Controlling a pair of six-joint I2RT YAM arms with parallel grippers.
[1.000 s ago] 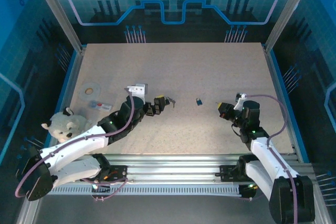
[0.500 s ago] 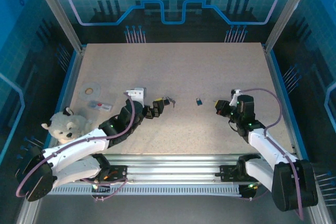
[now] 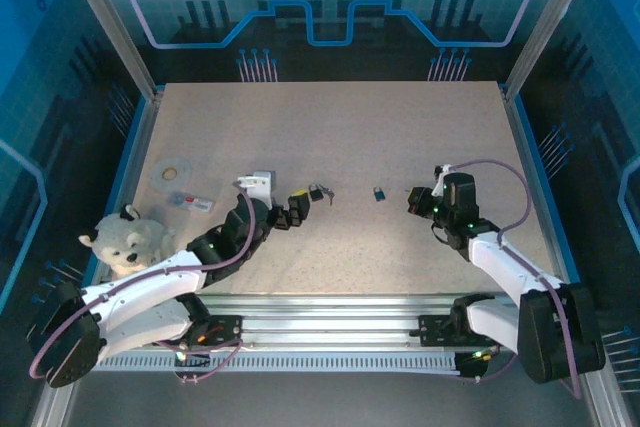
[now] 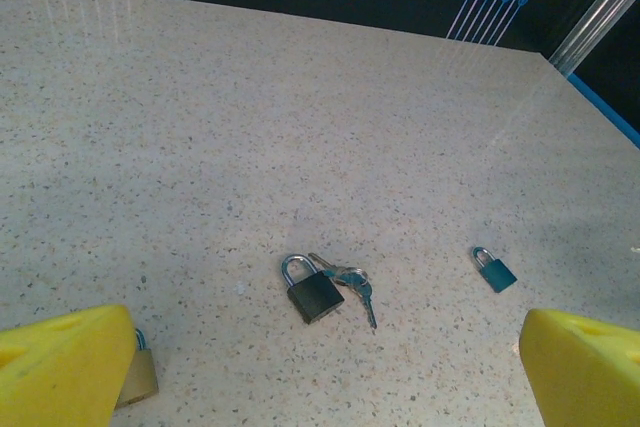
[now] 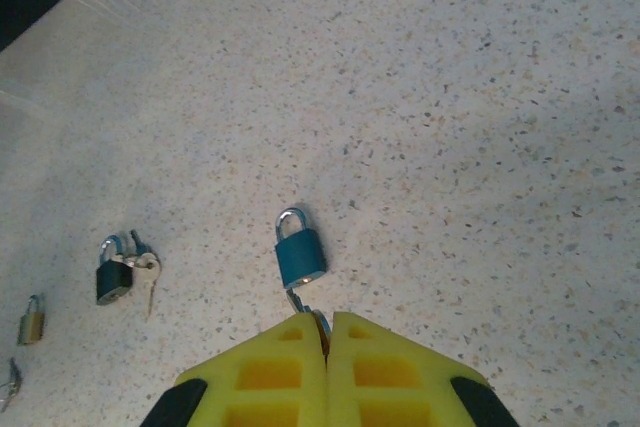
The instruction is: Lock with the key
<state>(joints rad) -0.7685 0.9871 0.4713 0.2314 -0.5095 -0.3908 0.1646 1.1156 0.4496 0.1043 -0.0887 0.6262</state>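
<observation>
**Right gripper**: clenched on a small key, with the blade pointing at the base of the teal padlock.

**Teal padlock:** lies flat on the bench, slightly right of centre, about midway between the far and near edges. The key tip is still several centimetres from the keyhole end. Insertion has not begun.

**Left gripper**: released, jaws wide, just beside a dark padlock with a key bunch attached.

**Judgement:** the key is picked up and presented. Inserting it, turning it and securing the shackle remain.
</observation>
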